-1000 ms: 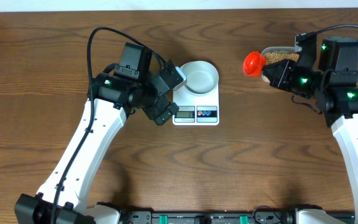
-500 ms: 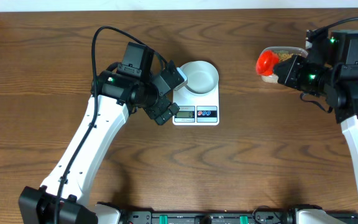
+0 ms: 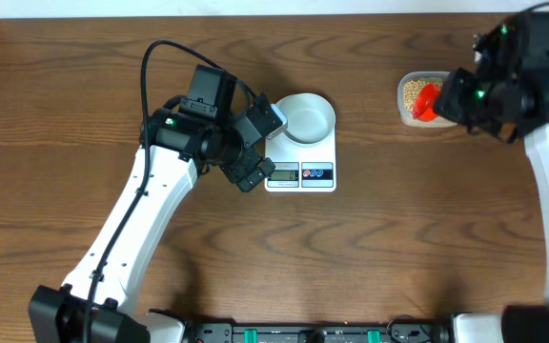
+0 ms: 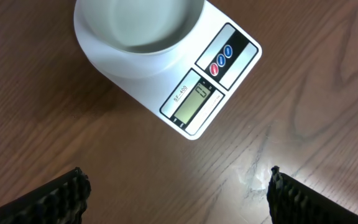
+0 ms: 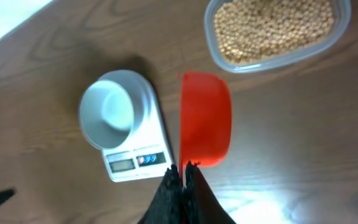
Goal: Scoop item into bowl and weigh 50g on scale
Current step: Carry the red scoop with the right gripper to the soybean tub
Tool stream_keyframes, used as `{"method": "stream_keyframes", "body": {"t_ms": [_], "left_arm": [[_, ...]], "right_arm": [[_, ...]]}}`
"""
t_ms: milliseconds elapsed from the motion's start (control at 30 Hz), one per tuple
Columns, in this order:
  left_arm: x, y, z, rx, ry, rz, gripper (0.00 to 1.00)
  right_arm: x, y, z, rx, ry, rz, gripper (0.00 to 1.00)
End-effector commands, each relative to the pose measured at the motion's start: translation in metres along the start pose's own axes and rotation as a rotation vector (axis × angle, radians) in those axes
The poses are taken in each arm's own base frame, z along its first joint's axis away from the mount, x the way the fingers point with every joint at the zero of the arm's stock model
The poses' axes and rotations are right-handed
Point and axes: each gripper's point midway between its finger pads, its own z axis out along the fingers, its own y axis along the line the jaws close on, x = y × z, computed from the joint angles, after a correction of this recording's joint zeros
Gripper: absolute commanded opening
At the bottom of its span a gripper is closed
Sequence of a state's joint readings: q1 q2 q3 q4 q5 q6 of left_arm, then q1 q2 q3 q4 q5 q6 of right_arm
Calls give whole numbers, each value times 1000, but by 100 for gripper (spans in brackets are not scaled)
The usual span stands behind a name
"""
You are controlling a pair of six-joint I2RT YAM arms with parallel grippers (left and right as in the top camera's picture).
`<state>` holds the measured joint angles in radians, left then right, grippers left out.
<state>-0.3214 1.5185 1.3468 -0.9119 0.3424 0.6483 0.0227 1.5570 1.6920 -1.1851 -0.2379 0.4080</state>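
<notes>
Beans [image 5: 272, 28] fill the tub [image 5: 253, 66], clearest from right wrist.

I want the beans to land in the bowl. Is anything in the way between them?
Nothing visible. Only bare table lies between the beans and the bowl on the scale. The open left gripper is on the bowl's other side.
</notes>
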Motion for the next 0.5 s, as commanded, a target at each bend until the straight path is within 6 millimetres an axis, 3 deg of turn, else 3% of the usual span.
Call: {"method": "stream_keyframes", "body": {"t_ms": [0, 167, 467], "left_arm": [[2, -3, 4, 22, 5, -4, 93], [2, -3, 4, 22, 5, -4, 93], [3, -3, 4, 22, 5, -5, 93]], "right_arm": [[-22, -11, 7, 102, -3, -48, 2], [-42, -24, 21, 208, 25, -76, 2], [-58, -37, 40, 308, 79, -120, 1]]}}
